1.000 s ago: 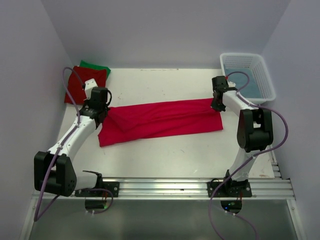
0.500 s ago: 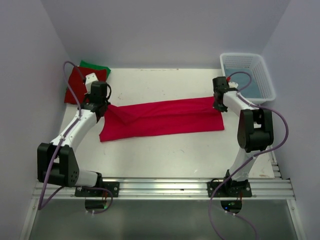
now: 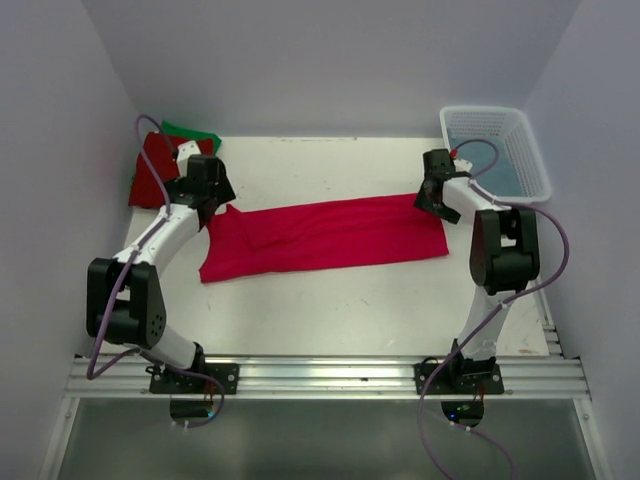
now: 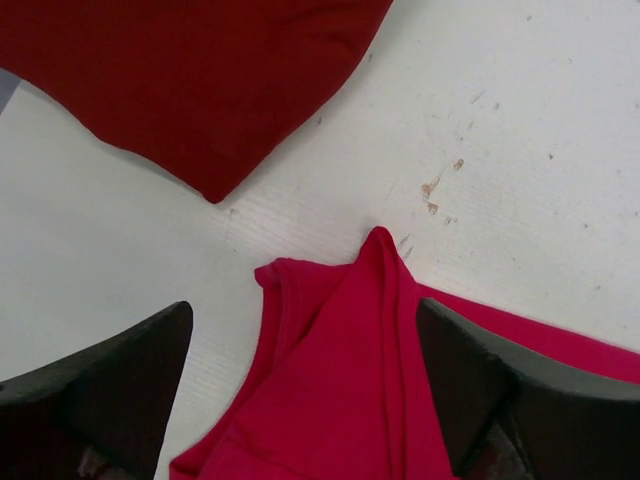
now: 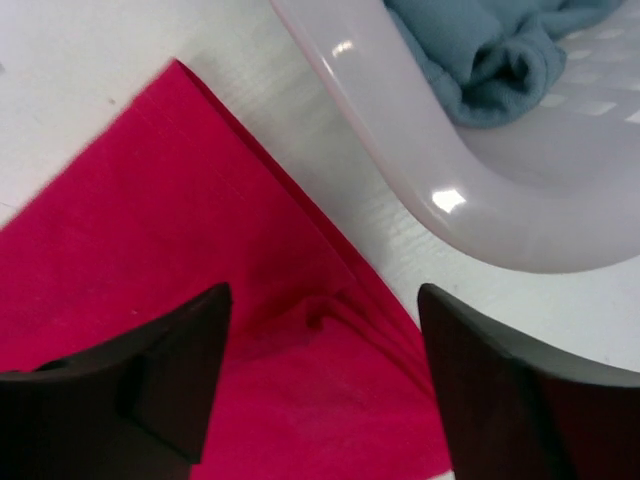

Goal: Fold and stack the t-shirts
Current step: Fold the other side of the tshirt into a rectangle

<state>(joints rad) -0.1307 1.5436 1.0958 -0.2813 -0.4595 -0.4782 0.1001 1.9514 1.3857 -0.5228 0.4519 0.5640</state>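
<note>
**Both pincers open over the two ends of the crimson-pink t-shirt**

The crimson-pink t-shirt lies spread as a long band across the middle of the table, with its left end a little wider than the right one.

The left arm reaches from its base at the near edge toward the far-left side. Its elbow is close to the left border of the table and the forearm goes up to the left end of the band. The left pincer points down there. In the left wrist view its two fingers are wide apart, the shirt's pointed fold lies flat between them, and nothing is grasped.

The right arm stands more upright, with its elbow high above the right side, and it bends forward to the far-right corner of the shirt. The right pincer is also open, with the cloth lying loose under it.

Just beside it is the white basket with a blue-grey cloth inside.

In the far-left corner, the darker red t-shirt lies on the green t-shirt, apart from the crimson one.
</note>
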